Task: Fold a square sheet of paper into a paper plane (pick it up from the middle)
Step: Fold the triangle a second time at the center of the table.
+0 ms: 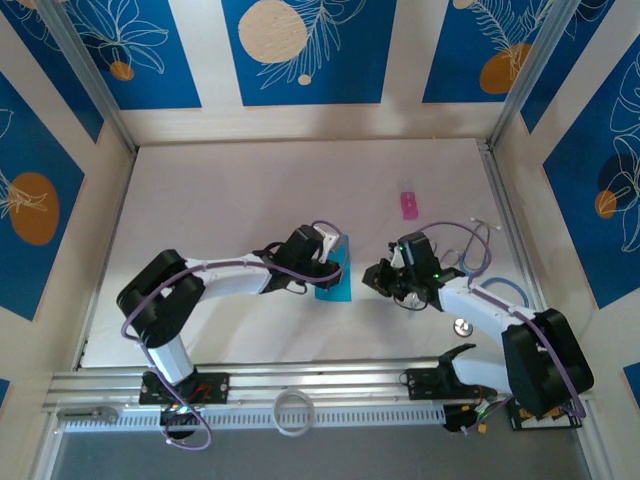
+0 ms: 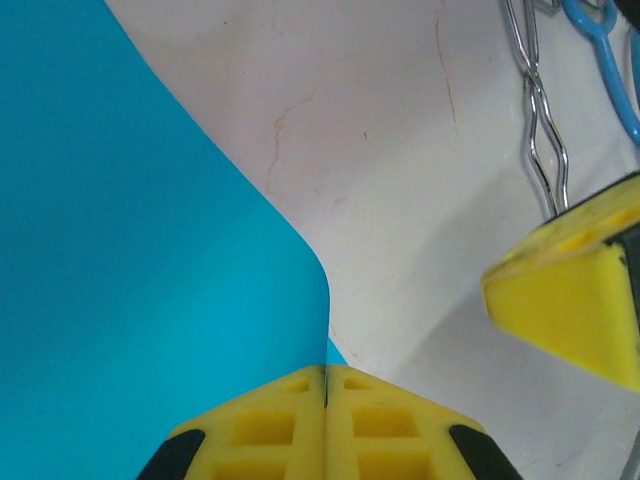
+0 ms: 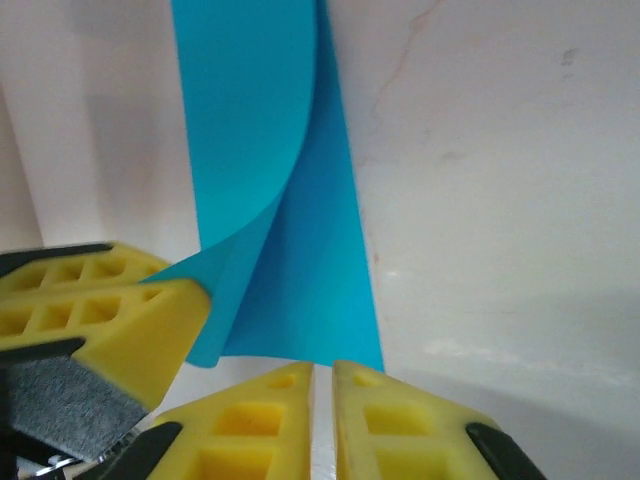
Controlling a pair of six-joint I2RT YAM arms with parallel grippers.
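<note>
Left tool point(image 2: 326, 375) tight on blue paper point(image 2: 130, 250)

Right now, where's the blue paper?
Overhead view: the blue paper sits mid-table, one edge pinched in the left gripper, the right gripper just to its right.

The thin cyan-blue square sheet of paper point(image 2: 150, 250) was cut off by the left and top edges of the left wrist view. Its near edge disappeared into the seam between the pressed-together yellow fingers of the left gripper point(image 2: 326, 375), which were cropped at the bottom. A twisted metal wire point(image 2: 540, 130) and a blue loop point(image 2: 610, 60) left the frame at the top. In the right wrist view the sheet's top was cropped and its lower left corner lay behind a yellow finger point(image 3: 120, 320). From above, the tiny pink object point(image 1: 408, 205) and a small round silvery thing point(image 1: 462, 326) were too small to identify.
</note>
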